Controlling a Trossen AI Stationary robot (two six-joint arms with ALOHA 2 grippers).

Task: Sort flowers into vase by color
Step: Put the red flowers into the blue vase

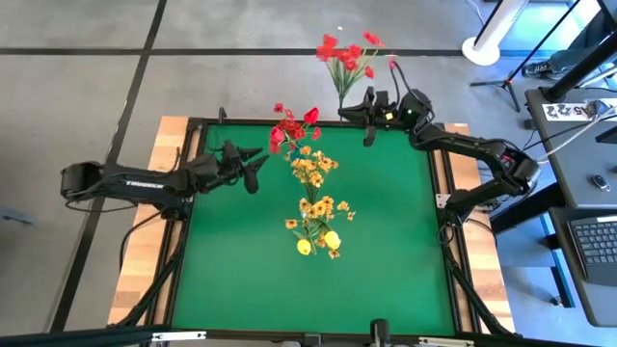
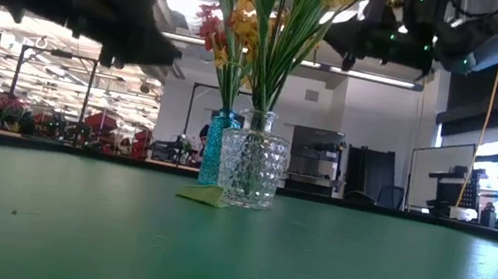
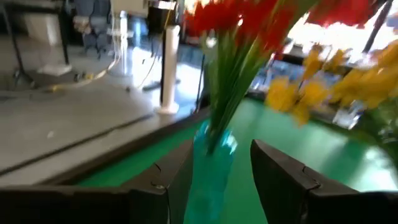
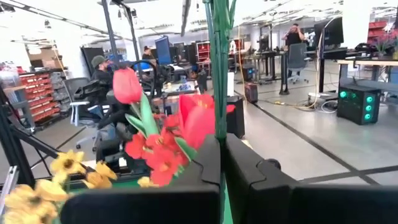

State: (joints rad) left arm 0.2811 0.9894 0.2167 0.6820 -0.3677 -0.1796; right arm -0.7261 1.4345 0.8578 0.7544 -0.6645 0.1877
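A blue vase [image 2: 219, 150] holds red flowers [image 1: 289, 128]. Beside it a clear glass vase [image 2: 251, 170] holds yellow flowers [image 1: 314, 207]. Both stand on the green table's middle. My left gripper [image 1: 258, 172] is open on the left of the blue vase [image 3: 211, 165], which shows through the gap between its fingers; the high view shows the fingers apart from it. My right gripper [image 1: 364, 114] is at the far edge, shut on a red flower sprig [image 1: 347, 56]. My right gripper pinches the sprig's green stem [image 4: 219, 121] between its two fingers [image 4: 249, 171]. The fingers lie about level and cross the stem, coming from the table's far right. The stem stands upright with the red blooms [image 1: 349, 53] above the gripper; its lower end is hidden by the fingers.
A small yellow-green leaf [image 2: 204, 196] lies on the table at the foot of the vases. The green mat [image 1: 386, 270] is bare toward the near edge and on both sides. Beyond the right edge stand a desk with a keyboard [image 1: 598, 241] and a white pole base [image 1: 487, 48].
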